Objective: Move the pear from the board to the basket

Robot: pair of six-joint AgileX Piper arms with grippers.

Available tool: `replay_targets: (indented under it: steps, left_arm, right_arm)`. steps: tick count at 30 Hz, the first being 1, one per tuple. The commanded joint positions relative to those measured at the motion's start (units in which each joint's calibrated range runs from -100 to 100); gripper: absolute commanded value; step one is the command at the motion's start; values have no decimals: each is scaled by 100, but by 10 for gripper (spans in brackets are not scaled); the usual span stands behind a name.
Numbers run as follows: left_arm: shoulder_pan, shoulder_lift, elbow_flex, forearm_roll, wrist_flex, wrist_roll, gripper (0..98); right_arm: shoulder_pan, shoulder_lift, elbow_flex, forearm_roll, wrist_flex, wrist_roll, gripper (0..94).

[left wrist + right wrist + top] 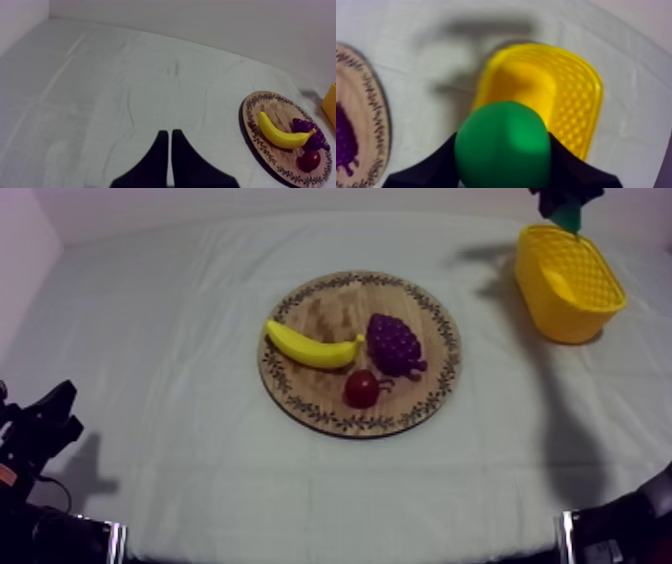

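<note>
The pear (503, 145) is green. The basket (565, 313) is yellow with a dimpled lattice. The wooden board (330, 310) is light brown, its rim ringed by a dark leafy pattern. The banana (310, 348) is yellow, the grapes (393, 345) purple, the small red fruit (361, 389) deep red, the cloth (180, 438) grey-white.

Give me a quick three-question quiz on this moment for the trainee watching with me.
1. True or false: the pear lies on the wooden board.
2. What does the right gripper hold the pear above? A. the banana. B. the yellow basket. C. the grapes.
3. Fill in: the left gripper rests low over the cloth with its jaws ____.
Key: 1 false, the pear is in the right gripper; 2 B; 3 shut.
</note>
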Motion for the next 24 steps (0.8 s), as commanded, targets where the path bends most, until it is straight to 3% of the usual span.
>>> replay_targets:
  steps: [1,13,18,24]
  left_arm:
    - [0,0,-2,-2,-1,2,1]
    - [0,0,-2,-2,-1,2,1]
    - [0,0,-2,-2,-1,2,1]
    - [0,0,-2,-2,-1,6,1]
  right_arm:
    - [244,81,-35,-4,-13,8,337]
    - [660,926,68,-85,-419,67,376]
    - [693,1352,-29,-75,-511,107,466]
    - [752,1750,-227,-42,-547,141,638]
